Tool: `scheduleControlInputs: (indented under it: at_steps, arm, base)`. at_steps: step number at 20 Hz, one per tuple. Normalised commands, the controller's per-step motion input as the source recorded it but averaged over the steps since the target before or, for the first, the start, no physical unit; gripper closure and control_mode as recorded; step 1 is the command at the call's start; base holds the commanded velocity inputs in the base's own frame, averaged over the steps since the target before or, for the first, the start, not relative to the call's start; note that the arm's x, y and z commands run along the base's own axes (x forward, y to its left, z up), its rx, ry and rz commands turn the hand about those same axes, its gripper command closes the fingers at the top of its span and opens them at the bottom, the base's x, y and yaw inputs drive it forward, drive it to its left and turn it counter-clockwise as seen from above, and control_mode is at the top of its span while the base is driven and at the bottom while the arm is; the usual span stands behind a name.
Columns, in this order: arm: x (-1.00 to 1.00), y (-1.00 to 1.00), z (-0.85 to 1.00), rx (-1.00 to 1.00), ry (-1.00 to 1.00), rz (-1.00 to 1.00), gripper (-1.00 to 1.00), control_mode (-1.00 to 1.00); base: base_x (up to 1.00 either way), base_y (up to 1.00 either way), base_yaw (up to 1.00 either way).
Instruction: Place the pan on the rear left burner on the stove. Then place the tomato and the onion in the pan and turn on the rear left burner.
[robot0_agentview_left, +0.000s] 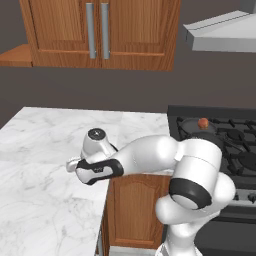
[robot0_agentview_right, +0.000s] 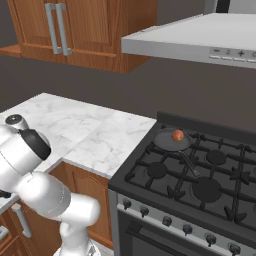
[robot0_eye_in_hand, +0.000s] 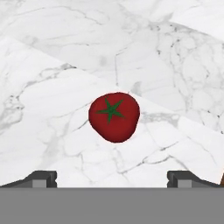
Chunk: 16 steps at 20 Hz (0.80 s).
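The tomato (robot0_eye_in_hand: 114, 117), glossy dark red with a green stem star, lies on the white marble counter (robot0_eye_in_hand: 65, 65) straight below my hand. My gripper (robot0_eye_in_hand: 112, 179) is open, its two dark fingertips (robot0_eye_in_hand: 41, 178) standing wide on either side and above the tomato, not touching it. My arm (robot0_agentview_left: 145, 155) reaches left over the counter (robot0_agentview_left: 40, 150) and hides the tomato there. The dark pan (robot0_agentview_right: 170, 141) sits at the stove's (robot0_agentview_right: 190, 185) rear left, covering the rear left burner, handle pointing toward the front. The orange-brown onion (robot0_agentview_right: 177, 135) rests in the pan (robot0_agentview_left: 197, 129), and the onion (robot0_agentview_left: 203, 122) also shows from the left.
Wooden wall cabinets (robot0_agentview_left: 100, 30) hang over the counter and a grey range hood (robot0_agentview_right: 200, 37) over the stove. Dark knobs (robot0_agentview_right: 165, 218) line the stove's silver front panel. The counter's front edge runs just left of the stove, above a wooden base cabinet (robot0_agentview_left: 135, 210).
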Motion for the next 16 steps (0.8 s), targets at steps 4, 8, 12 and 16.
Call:
scheduleControlInputs:
  at_steps: [4, 8, 12, 16]
  arm:
    - [0.12, 0.0, -0.13, 0.0, 0.0, 0.0, -1.0, -1.0]
    - [0.17, 0.01, -0.09, 0.0, 0.0, -0.01, -1.0, -1.0]
    - [0.11, 0.09, -0.1, 0.0, 0.0, -0.02, -1.0, -1.0]
    - [0.07, 0.19, -0.16, 0.0, 0.01, -0.03, -1.0, -1.0]
  base:
    - [0.0, 0.0, 0.0]
    - [0.0, 0.0, 0.0]
    - [0.0, 0.0, 0.0]
    - [0.0, 0.0, 0.0]
